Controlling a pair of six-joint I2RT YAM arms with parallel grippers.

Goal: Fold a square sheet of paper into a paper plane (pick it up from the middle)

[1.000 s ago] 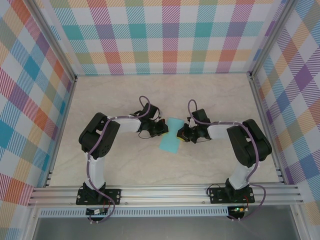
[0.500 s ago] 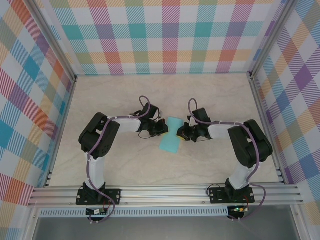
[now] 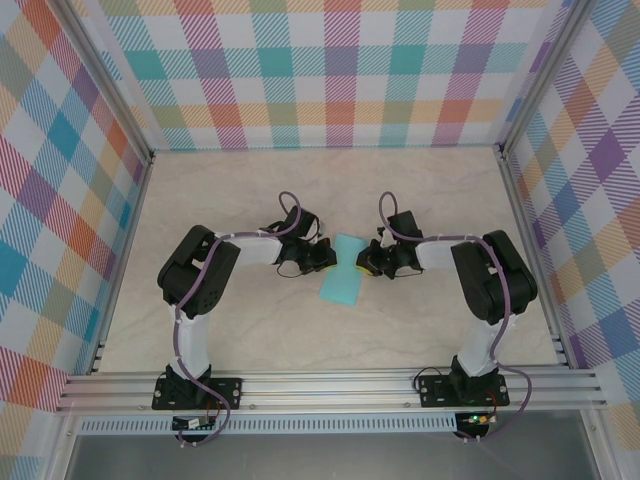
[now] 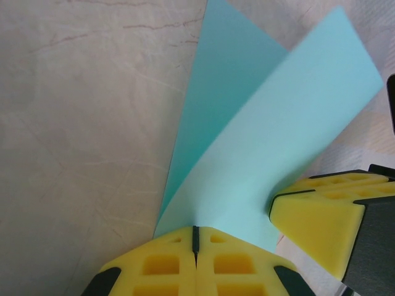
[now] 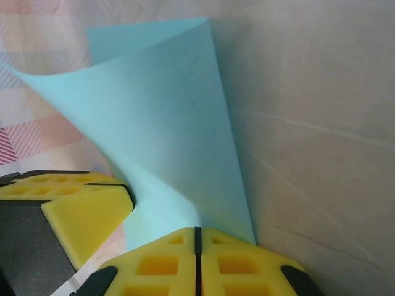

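The turquoise square sheet of paper (image 3: 343,271) hangs between my two grippers at the middle of the table, bent into a curve. My left gripper (image 3: 327,258) is shut on its left edge, my right gripper (image 3: 364,264) shut on its right edge. In the left wrist view the sheet (image 4: 265,129) rises from my closed yellow fingers (image 4: 160,265), with the right gripper's yellow finger (image 4: 318,216) at lower right. In the right wrist view the paper (image 5: 160,117) curls up from my closed fingers (image 5: 234,265), and the left gripper's finger (image 5: 80,216) shows at lower left. No finished paper plane shape shows.
The marble-look table top (image 3: 250,200) is ringed by plaid walls (image 3: 330,70) and an aluminium rail (image 3: 330,385) at the near edge. Both arm bases stand on that rail.
The right arm's elbow has shifted slightly left and back. The sheet and both grippers stay almost in place.
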